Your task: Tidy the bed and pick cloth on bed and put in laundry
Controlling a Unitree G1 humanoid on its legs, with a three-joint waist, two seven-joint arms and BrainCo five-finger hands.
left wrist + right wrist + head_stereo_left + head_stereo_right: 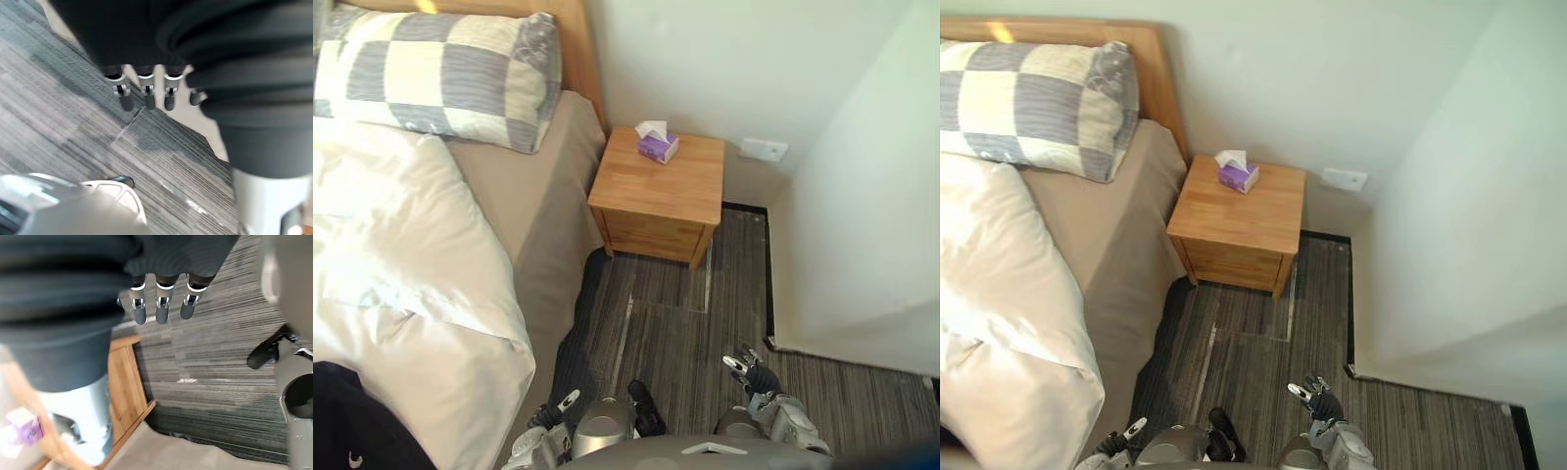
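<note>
Though rumpled, white duvet point(401, 255) on bed point(543, 201) beside nightstand point(661, 191).

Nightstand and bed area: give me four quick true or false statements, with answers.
1. A purple tissue box sits on the wooden nightstand. True.
2. The checked pillow lies on the floor. False: it lies at the head of the bed.
3. The right hand grips a cloth. False: its fingers are straight over the carpet, holding nothing.
4. The left hand is open and empty. True.
</note>
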